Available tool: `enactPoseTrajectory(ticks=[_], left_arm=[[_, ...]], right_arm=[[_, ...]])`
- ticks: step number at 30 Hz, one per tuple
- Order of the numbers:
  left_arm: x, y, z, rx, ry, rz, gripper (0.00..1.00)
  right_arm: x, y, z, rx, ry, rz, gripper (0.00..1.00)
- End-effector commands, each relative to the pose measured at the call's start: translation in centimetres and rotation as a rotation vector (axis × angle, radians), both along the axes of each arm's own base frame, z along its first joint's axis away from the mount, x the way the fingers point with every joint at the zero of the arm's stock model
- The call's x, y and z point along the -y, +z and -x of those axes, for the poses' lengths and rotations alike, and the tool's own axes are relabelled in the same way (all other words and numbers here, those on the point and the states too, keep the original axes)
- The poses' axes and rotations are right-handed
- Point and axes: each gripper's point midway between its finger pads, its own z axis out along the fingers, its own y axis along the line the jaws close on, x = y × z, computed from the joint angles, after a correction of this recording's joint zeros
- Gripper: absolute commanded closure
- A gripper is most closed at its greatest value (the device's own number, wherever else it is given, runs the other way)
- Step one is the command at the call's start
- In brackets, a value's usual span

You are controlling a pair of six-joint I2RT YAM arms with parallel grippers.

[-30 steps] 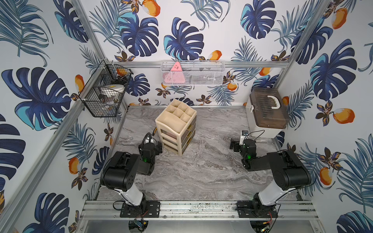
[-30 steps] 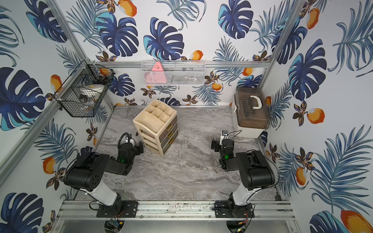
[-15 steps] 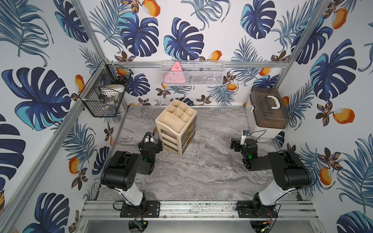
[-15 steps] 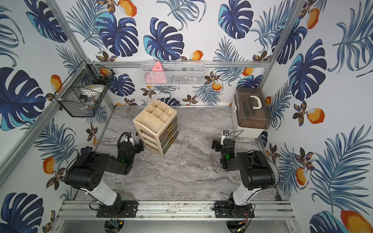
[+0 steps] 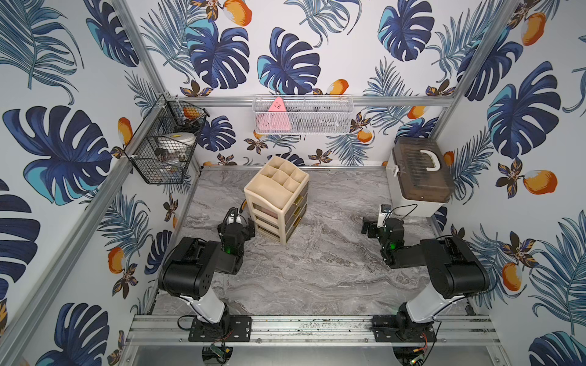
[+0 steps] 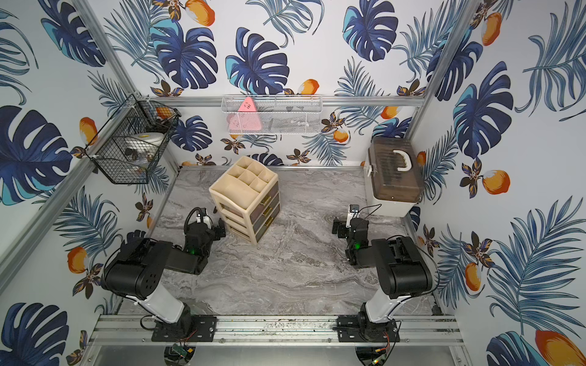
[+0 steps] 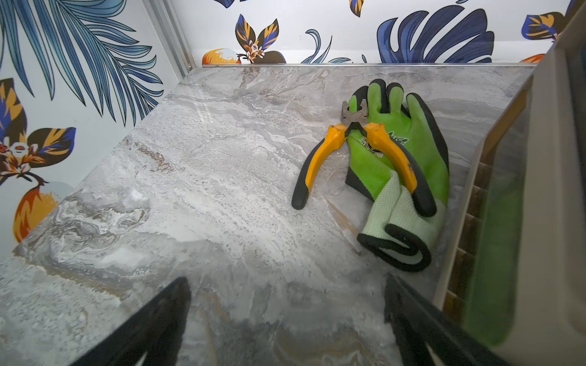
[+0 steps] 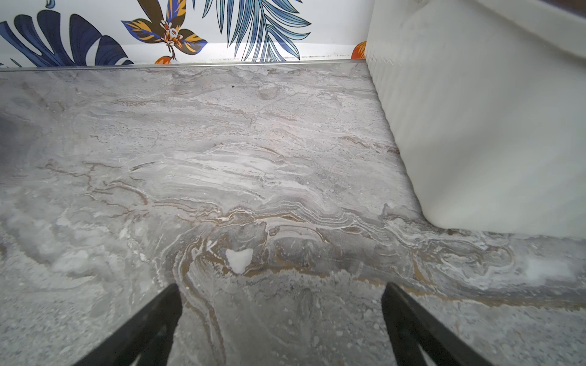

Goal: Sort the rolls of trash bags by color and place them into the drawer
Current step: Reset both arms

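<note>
No rolls of trash bags lie in the open in any view. The cream three-drawer unit (image 5: 276, 193) (image 6: 244, 190) stands at the middle back of the marble table with all drawers closed. Its wall fills one edge of the left wrist view (image 7: 551, 158), and a blurred green shape shows through the translucent side; I cannot tell what it is. My left gripper (image 5: 236, 225) (image 7: 287, 285) rests low beside the unit, open and empty. My right gripper (image 5: 372, 228) (image 8: 280, 290) sits low near the white box, open over bare marble.
A green work glove (image 7: 409, 152) and orange-handled pliers (image 7: 320, 161) lie by the unit. A white box with a brown lid (image 5: 418, 174) (image 8: 475, 111) stands back right. A black wire basket (image 5: 165, 145) and a white mesh basket (image 5: 301, 114) hang on the walls.
</note>
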Motion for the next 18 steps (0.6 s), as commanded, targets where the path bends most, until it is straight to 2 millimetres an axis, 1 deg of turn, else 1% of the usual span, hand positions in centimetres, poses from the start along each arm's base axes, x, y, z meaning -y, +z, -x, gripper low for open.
enactPoseTrajectory(ticks=[1,5,12,14,15,16,17,18], left_arm=[[0.0,1.0,-0.5,0.04,-0.006,-0.017,0.01],[0.0,1.0,-0.5,0.04,-0.004,-0.017,0.01],[0.2,1.4,-0.3,0.058,-0.017,-0.015,0.01],[0.3,1.5,1.0,0.098,-0.029,-0.004,0.01],[-0.2,2.4,1.8,0.162,0.0,0.002,0.01],[-0.4,2.5,1.9,0.178,0.006,0.006,0.01],[-0.3,2.2,1.5,0.151,0.004,0.001,0.01],[0.1,1.6,0.6,0.094,-0.017,0.004,0.01]], right_arm=[[-0.5,0.0,-0.3,-0.011,0.029,-0.013,0.0],[-0.3,0.0,-0.4,-0.012,0.035,-0.028,0.0],[-0.2,0.5,0.0,0.022,0.035,-0.014,0.0],[-0.4,1.2,1.2,0.089,0.041,-0.007,0.0],[-0.3,1.8,2.2,0.144,0.036,-0.013,0.0],[0.4,2.0,2.9,0.178,0.002,-0.021,0.0],[0.8,2.2,2.9,0.194,-0.022,-0.024,0.0],[1.1,1.7,2.2,0.159,-0.044,-0.014,0.0]])
